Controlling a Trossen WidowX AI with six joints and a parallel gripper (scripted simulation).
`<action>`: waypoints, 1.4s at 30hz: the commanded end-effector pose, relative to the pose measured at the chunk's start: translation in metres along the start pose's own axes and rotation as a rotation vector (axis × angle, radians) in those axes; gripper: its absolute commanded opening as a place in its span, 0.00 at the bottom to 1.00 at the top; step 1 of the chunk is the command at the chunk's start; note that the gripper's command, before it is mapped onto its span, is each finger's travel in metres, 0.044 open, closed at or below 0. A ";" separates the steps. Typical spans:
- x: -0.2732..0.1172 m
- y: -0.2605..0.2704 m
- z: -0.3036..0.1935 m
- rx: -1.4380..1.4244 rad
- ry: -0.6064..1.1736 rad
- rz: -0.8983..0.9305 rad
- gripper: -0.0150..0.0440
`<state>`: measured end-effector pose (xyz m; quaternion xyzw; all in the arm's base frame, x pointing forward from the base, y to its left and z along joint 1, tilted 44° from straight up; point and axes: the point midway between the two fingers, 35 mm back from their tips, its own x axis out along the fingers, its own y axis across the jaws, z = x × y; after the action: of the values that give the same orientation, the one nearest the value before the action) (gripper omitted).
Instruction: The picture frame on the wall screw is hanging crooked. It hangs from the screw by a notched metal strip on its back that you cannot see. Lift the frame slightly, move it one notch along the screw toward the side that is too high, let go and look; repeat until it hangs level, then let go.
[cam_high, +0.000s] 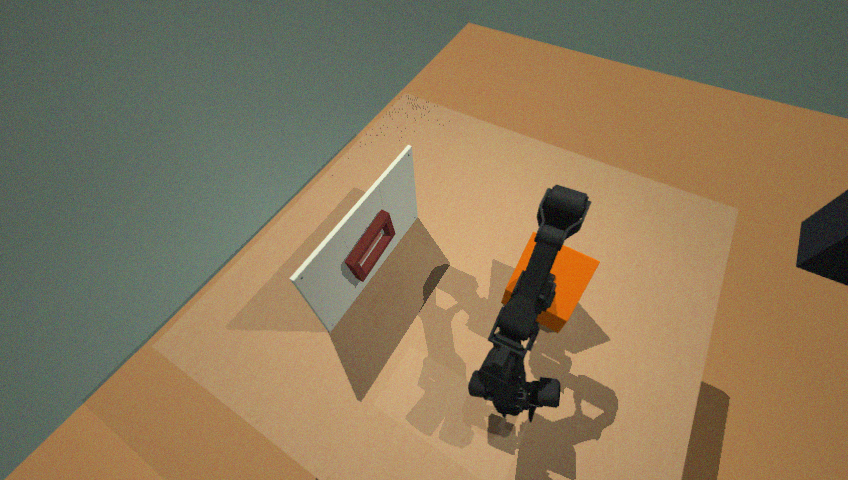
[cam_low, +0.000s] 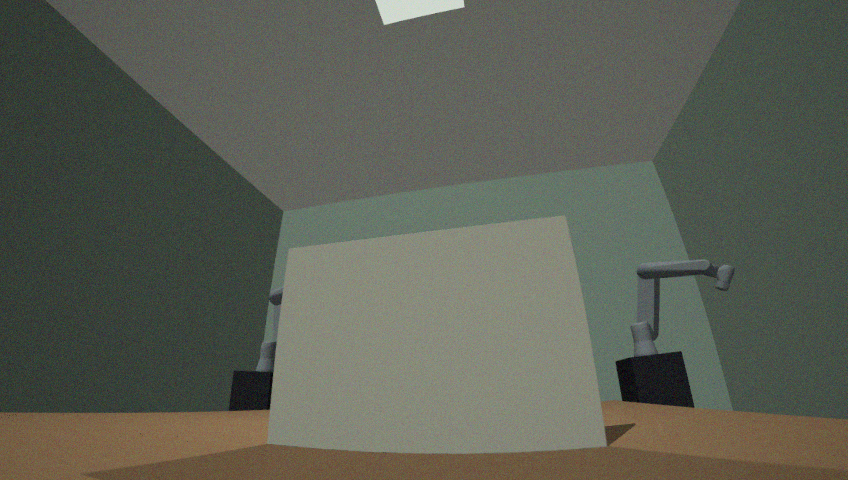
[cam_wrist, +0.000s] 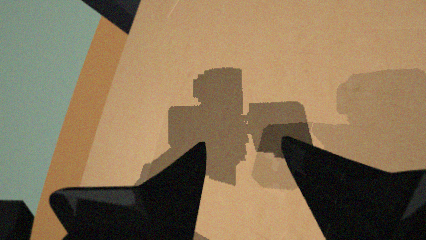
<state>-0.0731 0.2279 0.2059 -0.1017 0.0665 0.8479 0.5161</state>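
Note:
The dark red picture frame (cam_high: 364, 241) hangs on the front of the white upright panel (cam_high: 321, 285) in the top view. It looks slightly tilted against the panel's edges, its far end a little high. The screw and the strip behind it are hidden. My gripper (cam_high: 518, 417) (cam_wrist: 243, 145) is open, partly, with nothing between its fingers. It is well away from the frame, at the lower middle of the top view, and points down over the table. The wrist view shows only table and shadows between the fingertips. The exterior camera sees only the back of the panel (cam_low: 434, 339), hiding the frame.
An orange block (cam_high: 577, 267) lies under my arm, to the right of the panel. A black box (cam_high: 827, 243) stands at the far right. The table edge runs behind the panel. Grey arms stand on black pedestals in the background of the exterior view.

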 end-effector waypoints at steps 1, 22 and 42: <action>-0.033 -0.077 -0.009 0.504 -0.138 -0.414 0.69; -0.228 -0.175 -0.055 1.476 -1.531 -1.077 0.69; -0.300 -0.154 -0.074 1.430 -2.260 -0.938 0.69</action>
<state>0.2055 0.0269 0.2061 0.8841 -0.0001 0.0114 0.4672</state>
